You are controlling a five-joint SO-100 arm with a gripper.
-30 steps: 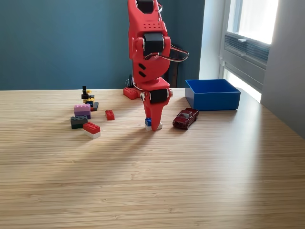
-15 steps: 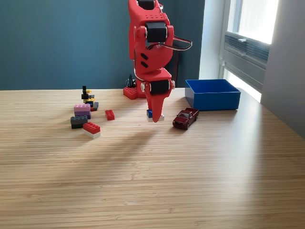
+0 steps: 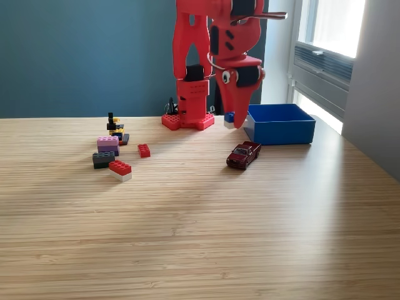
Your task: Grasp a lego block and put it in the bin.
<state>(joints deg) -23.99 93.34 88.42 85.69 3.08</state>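
Wooden table (image 3: 200, 219); pincer (image 3: 236, 122) clamps blue-white lego block (image 3: 230, 119) aloft, level, beside bin (image 3: 279, 123); bin's long axis left-right.

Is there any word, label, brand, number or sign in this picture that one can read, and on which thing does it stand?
None can be read.
The arm, the gripper with its held block, the bin, the toy car and the loose blocks show no legible text; any stud or maker's marks are too small to tell.
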